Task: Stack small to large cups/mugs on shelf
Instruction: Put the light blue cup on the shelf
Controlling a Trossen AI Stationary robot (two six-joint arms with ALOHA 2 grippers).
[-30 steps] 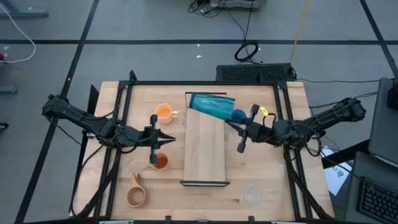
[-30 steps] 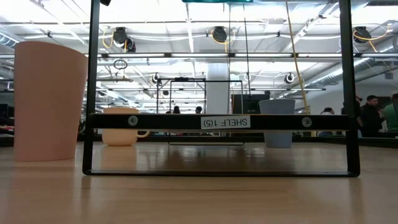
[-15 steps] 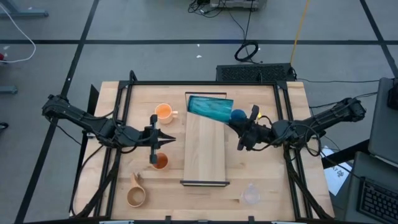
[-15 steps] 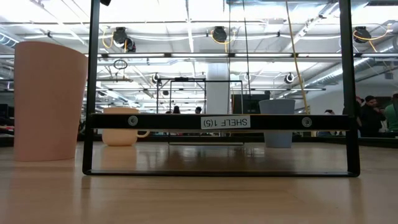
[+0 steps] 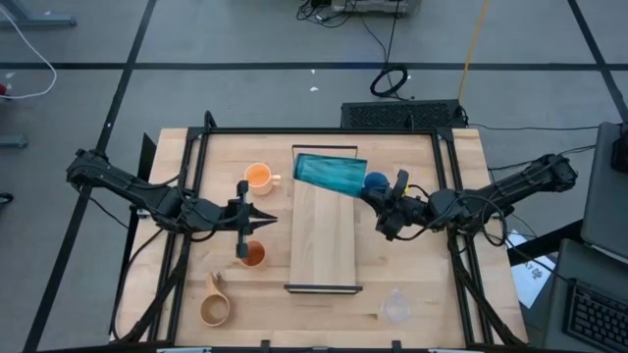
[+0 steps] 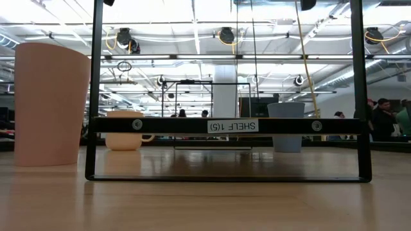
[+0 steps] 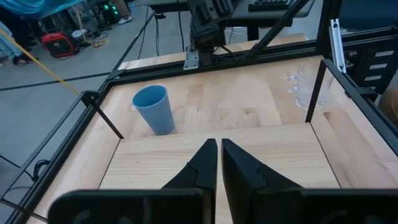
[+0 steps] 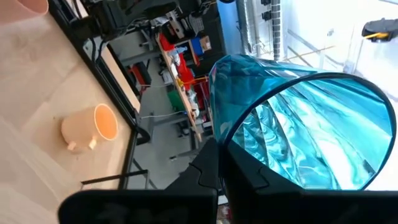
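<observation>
My right gripper (image 5: 385,206) is shut on the tall teal tumbler (image 5: 332,173), which lies on its side over the far end of the shelf (image 5: 324,240), its open mouth toward the gripper. The blue cup (image 5: 376,180) stands right of the shelf, beside the gripper. My left gripper (image 5: 263,222) is shut and empty left of the shelf, between the orange mug (image 5: 258,176) and the small orange cup (image 5: 252,254). The wooden mug (image 5: 215,307) stands near left and the clear cup (image 5: 395,306) near right, both on the table. My right gripper pinches the tumbler's wall at the rim of its open mouth (image 8: 219,138) between its two fingers. The fingers come level from the table's right. The tumbler sticks out sideways from the fingers toward the left; whether it touches the shelf board, I cannot tell.
A black metal frame (image 5: 201,147) runs around the work area. In the low view the shelf's near black end frame (image 6: 96,96) stands in front, with the small orange cup (image 6: 51,102), the orange mug (image 6: 125,131) and the blue cup (image 6: 286,128) behind it. People stand in the far room.
My right gripper has rolled about its wrist, keeping hold of the teal tumbler. The tumbler has turned with it and stays over the shelf's far end. My left arm has kept still.
</observation>
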